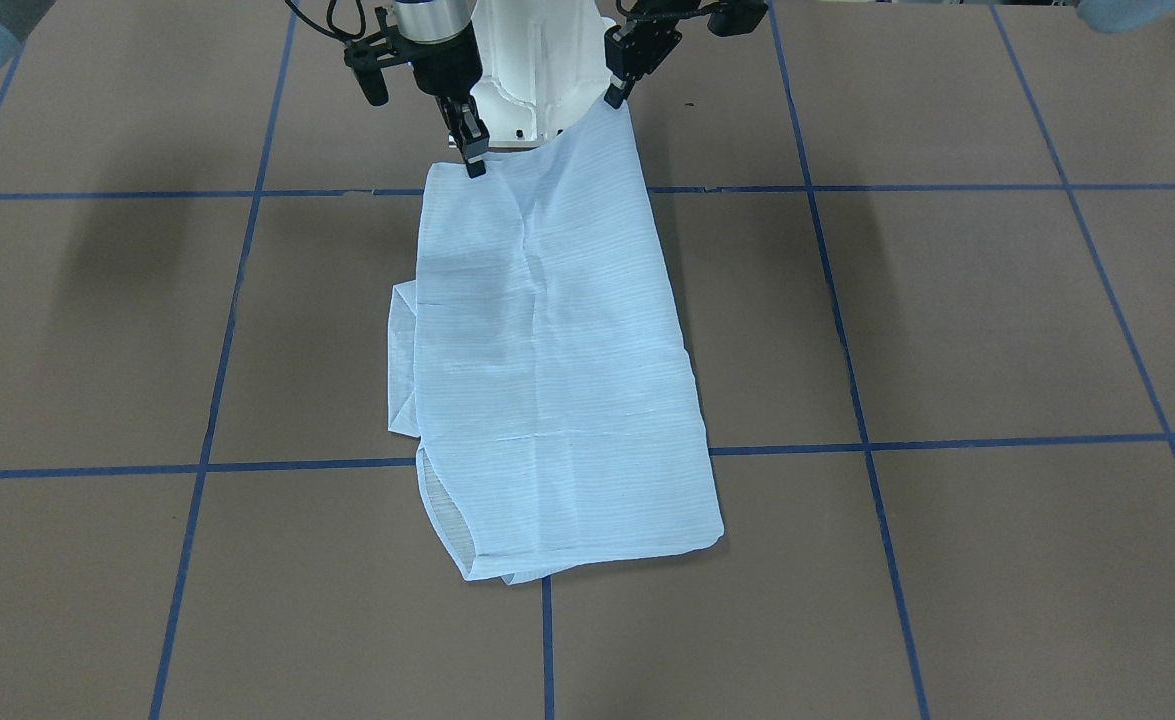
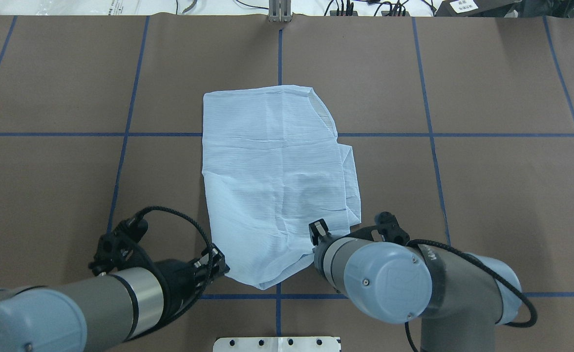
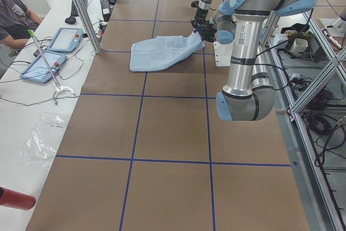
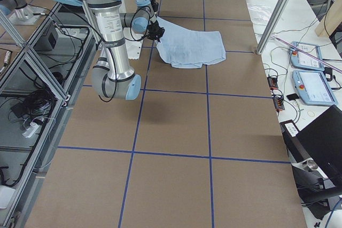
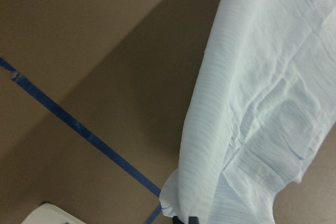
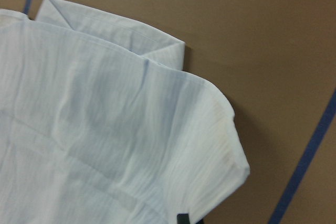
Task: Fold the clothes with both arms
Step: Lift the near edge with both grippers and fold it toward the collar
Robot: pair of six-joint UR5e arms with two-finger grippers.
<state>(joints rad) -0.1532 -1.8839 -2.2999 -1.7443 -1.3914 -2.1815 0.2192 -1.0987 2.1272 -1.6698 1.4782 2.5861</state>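
Observation:
The clothes, one light-blue striped shirt (image 1: 557,370), lie folded into a long panel on the brown table; a folded part sticks out at one side (image 2: 351,171). The shirt's edge nearest the robot base is lifted off the table. My left gripper (image 1: 615,97) is shut on one corner of that edge, also seen from overhead (image 2: 221,268). My right gripper (image 1: 474,165) is shut on the other corner (image 2: 316,231). Each wrist view shows shirt cloth (image 5: 252,103) (image 6: 105,129) hanging from a black fingertip (image 6: 182,217) at the bottom edge.
The white pedestal base (image 1: 537,60) stands right behind the held edge. Blue tape lines (image 2: 279,54) mark the table into squares. Beside the far edge, a person (image 3: 13,14) sits at a bench with teach pendants (image 3: 65,39) and a red cylinder (image 3: 16,198).

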